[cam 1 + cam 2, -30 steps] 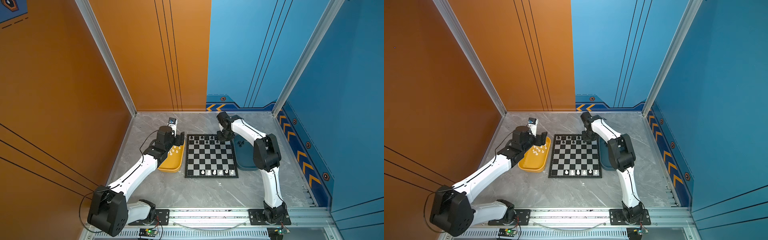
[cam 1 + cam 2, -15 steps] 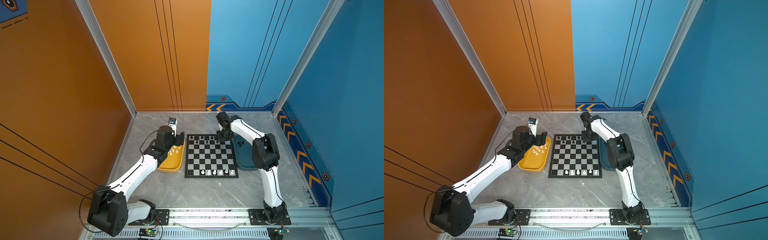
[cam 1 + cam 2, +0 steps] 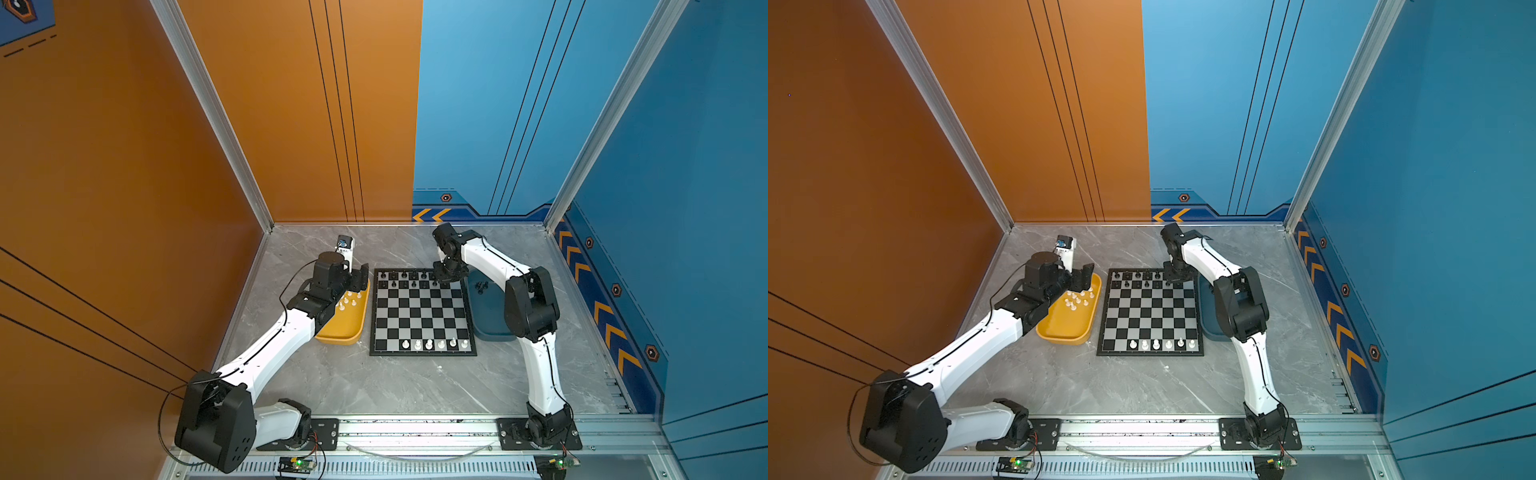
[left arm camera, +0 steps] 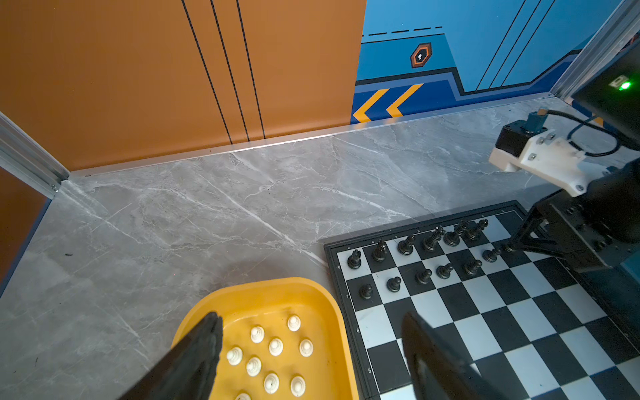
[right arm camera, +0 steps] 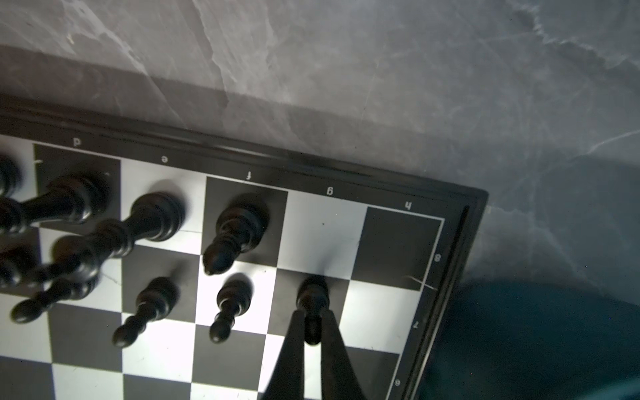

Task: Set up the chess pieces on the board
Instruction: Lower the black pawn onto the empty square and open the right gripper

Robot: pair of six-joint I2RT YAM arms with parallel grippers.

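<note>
1. The left arm (image 3: pixel 270 353) and the right arm (image 3: pixel 540 365) are wearing smooth white covers with chunky black joints.
2. A thin black cable (image 3: pixel 284 291) is looping off the left arm.
3. Black foot plates (image 3: pixel 511 432) with shiny screws are sitting on the silver rail (image 3: pixel 415 428).
4. Tiny green lights (image 3: pixel 297 461) are glowing just below the rail.

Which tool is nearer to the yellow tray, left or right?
Left. The left tool hangs open above the yellow tray; the right tool is across the board, shut on a black pawn.
</note>
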